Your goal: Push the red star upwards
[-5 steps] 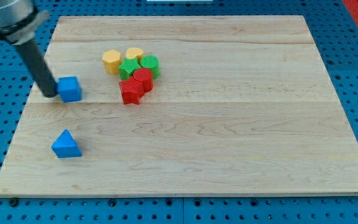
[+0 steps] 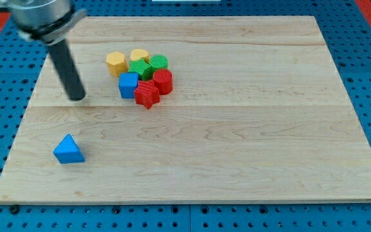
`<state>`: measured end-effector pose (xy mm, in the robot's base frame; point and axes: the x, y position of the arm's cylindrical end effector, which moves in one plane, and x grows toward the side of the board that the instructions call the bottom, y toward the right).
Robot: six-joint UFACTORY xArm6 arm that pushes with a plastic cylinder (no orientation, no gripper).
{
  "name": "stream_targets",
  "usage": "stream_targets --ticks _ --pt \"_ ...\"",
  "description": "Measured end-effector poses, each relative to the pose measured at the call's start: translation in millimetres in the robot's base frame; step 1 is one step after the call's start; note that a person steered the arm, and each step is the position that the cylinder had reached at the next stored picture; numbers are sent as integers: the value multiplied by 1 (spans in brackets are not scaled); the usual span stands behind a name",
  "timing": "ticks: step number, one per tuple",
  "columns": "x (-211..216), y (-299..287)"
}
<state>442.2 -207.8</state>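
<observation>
Blue pegboard frames a pale wooden board (image 2: 237, 161). No claw here, only the rod; its tip (image 2: 77, 98) rests toward the left edge, apart from the cluster near the top edge. To lift the red star (image 2: 147, 95), come beneath it and push straight. It's ridged, touching the blue cube (image 2: 128, 85).
</observation>
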Motion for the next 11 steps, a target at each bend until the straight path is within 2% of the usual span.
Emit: stream_targets --ticks 1,3,4,5,6,8,9,10,11 --pt "23 101" --pt "0 119" --pt "-17 117" --pt "-7 31" --pt "-1 -3" --pt "102 -95" --pt "174 -37" --pt "159 11" --pt "105 13"
